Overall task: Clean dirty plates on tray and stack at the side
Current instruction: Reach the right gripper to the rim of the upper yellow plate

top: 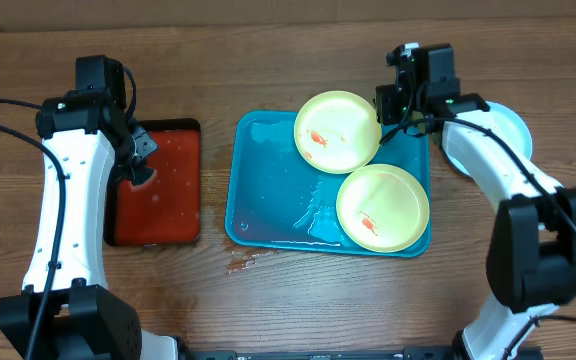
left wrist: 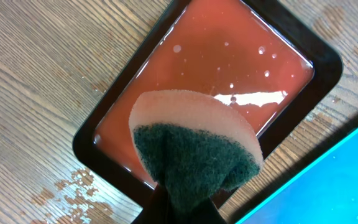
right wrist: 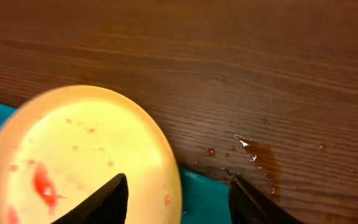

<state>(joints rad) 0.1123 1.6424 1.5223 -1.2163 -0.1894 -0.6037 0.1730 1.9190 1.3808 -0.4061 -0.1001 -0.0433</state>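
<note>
**A:** Overhead?
**B:** Turquoise tray, wet, mid wooden table, long axis left-right. Upper yellow-green plate overhangs its far rim. Lower yellow-green plate sits inside. Both are red-smeared. Light blue plate lies on the table beside the tray, partly under the right arm.
**A:** Left wrist?
**B:** Left gripper clamped on a green-backed sponge over the liquid-filled red tray.
**A:** Right wrist?
**B:** Right gripper, jaws apart, straddles the upper plate's rim.

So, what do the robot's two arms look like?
The left arm and the right arm have white rounded shells and bulky black joints. A thin black cable runs along each. The right hand has black pointed fingers.
</note>
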